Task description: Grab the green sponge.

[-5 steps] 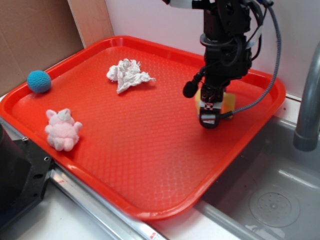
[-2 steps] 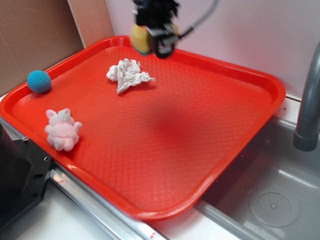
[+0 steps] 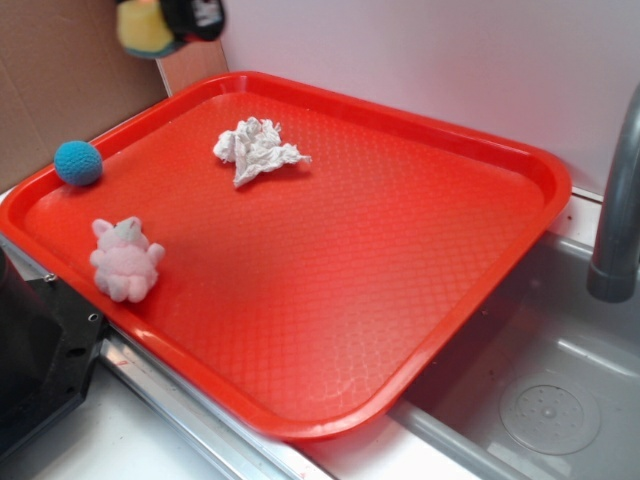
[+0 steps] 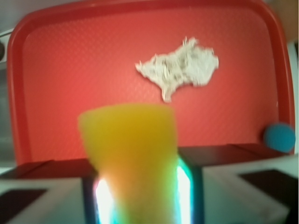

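Observation:
My gripper (image 3: 185,18) is at the top left of the exterior view, high above the far left corner of the red tray (image 3: 520,160), and only its tip shows. It is shut on the green sponge (image 3: 143,30), whose yellow foam sticks out to the left. In the wrist view the sponge (image 4: 131,154) fills the middle, pinched between the two fingers (image 4: 191,186), with the tray (image 4: 56,74) far below. The sponge's green layer shows along its bottom edge in the exterior view.
On the tray lie a crumpled white paper wad (image 3: 257,148) at the back, a blue ball (image 3: 78,162) at the left rim and a pink plush toy (image 3: 125,260) near the front left. A sink (image 3: 550,400) and grey tap (image 3: 615,200) are at the right.
My gripper has lifted the sponge off the tray's right side and carried it up and left, from above the back rim to the top left corner of the view.

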Robot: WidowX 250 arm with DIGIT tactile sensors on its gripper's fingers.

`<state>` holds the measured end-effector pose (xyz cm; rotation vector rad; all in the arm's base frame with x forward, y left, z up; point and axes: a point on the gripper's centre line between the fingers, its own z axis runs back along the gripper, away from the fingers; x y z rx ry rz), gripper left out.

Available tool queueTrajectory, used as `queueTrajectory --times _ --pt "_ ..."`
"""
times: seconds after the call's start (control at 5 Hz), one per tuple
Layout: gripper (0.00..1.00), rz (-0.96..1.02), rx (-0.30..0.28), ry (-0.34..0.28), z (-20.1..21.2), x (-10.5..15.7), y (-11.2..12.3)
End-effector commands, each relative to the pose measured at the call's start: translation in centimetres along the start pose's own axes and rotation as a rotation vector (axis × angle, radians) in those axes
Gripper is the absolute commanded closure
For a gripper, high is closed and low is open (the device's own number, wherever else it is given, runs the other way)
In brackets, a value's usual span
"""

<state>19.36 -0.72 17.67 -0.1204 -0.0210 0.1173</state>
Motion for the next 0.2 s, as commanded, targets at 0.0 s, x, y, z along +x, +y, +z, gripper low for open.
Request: queueTrajectory --times 0.0 --pt "1.00 0.020 0.011 -0.065 0.37 -1.57 -1.59"
